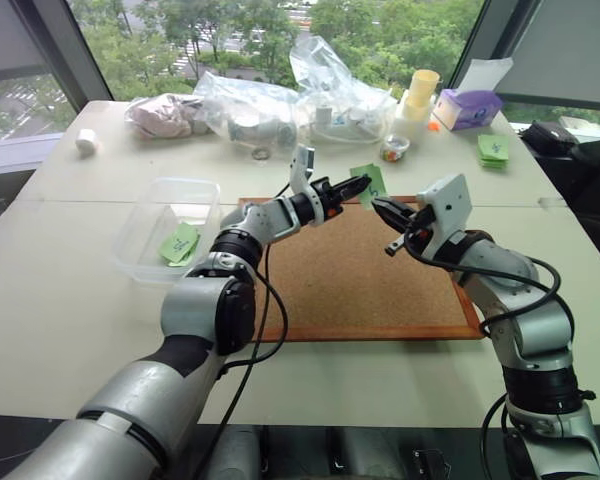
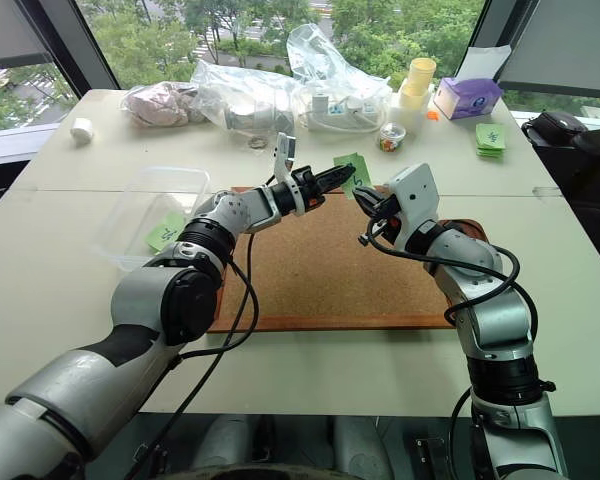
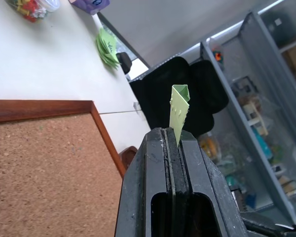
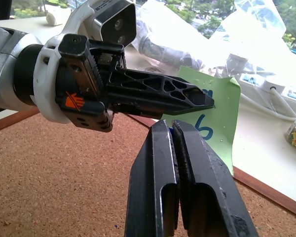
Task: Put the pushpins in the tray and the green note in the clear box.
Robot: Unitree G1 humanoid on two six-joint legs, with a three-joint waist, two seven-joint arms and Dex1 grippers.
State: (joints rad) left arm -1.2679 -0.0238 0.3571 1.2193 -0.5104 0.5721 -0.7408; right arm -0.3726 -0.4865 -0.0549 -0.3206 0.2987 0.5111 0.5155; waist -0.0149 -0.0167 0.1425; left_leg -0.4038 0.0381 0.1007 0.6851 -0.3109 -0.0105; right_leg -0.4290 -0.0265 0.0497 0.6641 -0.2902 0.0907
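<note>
My left gripper [image 1: 363,183] is shut on the green note [image 4: 219,113], a light-green slip with blue marks, and holds it in the air over the far edge of the corkboard [image 1: 360,270]. The paper sticks out past the fingertips [image 3: 160,140] and is curled. My right gripper [image 1: 378,207] is shut just in front of the left one, its tips close under the note; a blue speck sits between its fingers [image 4: 158,148]. The clear box [image 1: 155,200] stands to the left of the board with another green slip [image 1: 180,243] inside. Coloured pushpins [image 1: 394,152] fill a small clear cup behind the board. The tray is mostly hidden behind my right arm.
Clear plastic bags [image 1: 280,105] lie along the table's far side. A pad of green notes [image 1: 493,150], a purple box [image 1: 468,108] and stacked yellow cups [image 1: 420,95] sit at the far right. A small white block [image 1: 85,140] lies far left.
</note>
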